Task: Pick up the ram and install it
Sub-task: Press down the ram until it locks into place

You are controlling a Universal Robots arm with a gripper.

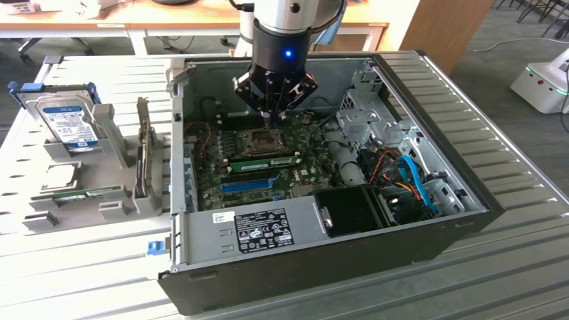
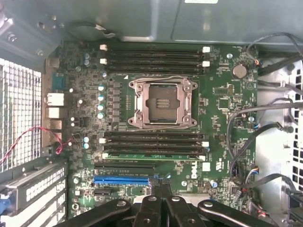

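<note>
Above the open computer case (image 1: 356, 220), the gripper (image 1: 272, 115) hovers over the motherboard (image 2: 218, 101) near the bare CPU socket (image 2: 161, 103), clenched on nothing; one green ram (image 1: 266, 161) sits seated in a slot just near of the socket — in the wrist view it lies at (image 2: 154, 156); a second green stick (image 1: 84, 195) rests on the holder at the exterior view's left, on the table (image 1: 80, 267); I judge the ram light, stiff and fragile — best pinched across its long edges, clear of chips.

Arm (image 1: 282, 27) vertical, jaws closed.
</note>
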